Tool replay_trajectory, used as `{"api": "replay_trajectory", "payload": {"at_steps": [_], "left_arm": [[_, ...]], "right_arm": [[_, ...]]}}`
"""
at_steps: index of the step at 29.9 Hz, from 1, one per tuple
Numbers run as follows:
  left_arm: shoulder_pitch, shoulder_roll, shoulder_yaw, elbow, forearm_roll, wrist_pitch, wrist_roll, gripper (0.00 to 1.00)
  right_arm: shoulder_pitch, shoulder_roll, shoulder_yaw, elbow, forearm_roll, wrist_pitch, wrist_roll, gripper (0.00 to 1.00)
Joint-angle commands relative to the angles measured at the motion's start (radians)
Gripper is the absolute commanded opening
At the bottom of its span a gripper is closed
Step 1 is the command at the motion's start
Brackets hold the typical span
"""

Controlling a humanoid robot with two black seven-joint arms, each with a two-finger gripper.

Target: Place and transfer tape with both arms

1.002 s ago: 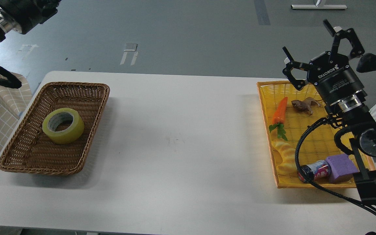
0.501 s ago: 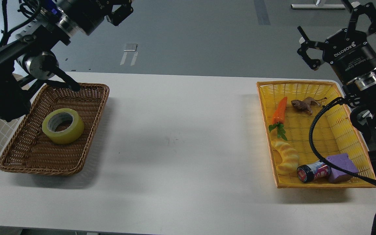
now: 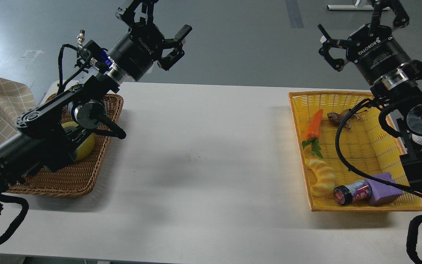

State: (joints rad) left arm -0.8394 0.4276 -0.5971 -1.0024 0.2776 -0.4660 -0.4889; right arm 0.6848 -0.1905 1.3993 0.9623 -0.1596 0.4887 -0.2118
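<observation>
Head view – "ROBOTIQ" readable on left pincer [image 3: 161,31], right pincer [image 3: 359,25]

One white bench [image 3: 203,161]. Two baskets: one brown wicker basket [image 3: 86,172], one yellow basket [image 3: 346,150]. One tape roll [image 3: 85,146], mostly hidden behind arm. Yellow basket holds five items: one carrot [image 3: 314,124], one brown animal figure [image 3: 337,118], one toy bread [image 3: 321,176], one can [image 3: 352,193], one purple block [image 3: 384,187]. Two arms, two grippers: left gripper [image 3: 162,28], right gripper [image 3: 357,18].

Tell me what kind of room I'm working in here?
Probably a robotics lab or test space: a plain white table, a brown wicker basket and yellow tray of toy props, and a bare grey floor with tape marks.
</observation>
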Motion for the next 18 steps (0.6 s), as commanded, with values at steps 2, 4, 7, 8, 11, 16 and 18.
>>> {"api": "replay_trajectory", "payload": {"at_steps": [2, 4, 7, 8, 11, 16, 18], "left_arm": [[0.02, -0.001, -0.003, -0.002, 0.0, -0.023, 0.0, 0.98], [0.023, 0.0, -0.001, -0.001, 0.0, -0.023, 0.0, 0.98], [0.033, 0.005, -0.003, -0.002, 0.0, -0.023, 0.0, 0.98], [0.033, 0.007, -0.004, -0.001, 0.0, -0.023, 0.0, 0.98], [0.031, 0.01, -0.006, -0.002, 0.0, -0.023, 0.0, 0.98], [0.031, 0.022, -0.013, -0.031, 0.0, -0.023, 0.0, 0.98], [0.031, 0.036, -0.021, -0.054, 0.0, -0.023, 0.0, 0.98]], "right_arm": [[0.016, 0.054, -0.003, -0.031, -0.005, 0.0, 0.0, 1.0], [0.019, 0.077, -0.014, -0.04, -0.005, 0.0, 0.0, 1.0], [0.019, 0.101, -0.046, -0.04, -0.005, 0.0, 0.0, 1.0], [0.019, 0.112, -0.055, -0.04, -0.005, 0.0, 0.0, 1.0], [0.012, 0.131, -0.066, -0.031, -0.005, 0.0, 0.0, 1.0], [0.001, 0.14, -0.068, -0.02, -0.003, 0.0, 0.0, 1.0], [-0.007, 0.14, -0.068, -0.008, -0.003, 0.0, 0.0, 1.0]]}}
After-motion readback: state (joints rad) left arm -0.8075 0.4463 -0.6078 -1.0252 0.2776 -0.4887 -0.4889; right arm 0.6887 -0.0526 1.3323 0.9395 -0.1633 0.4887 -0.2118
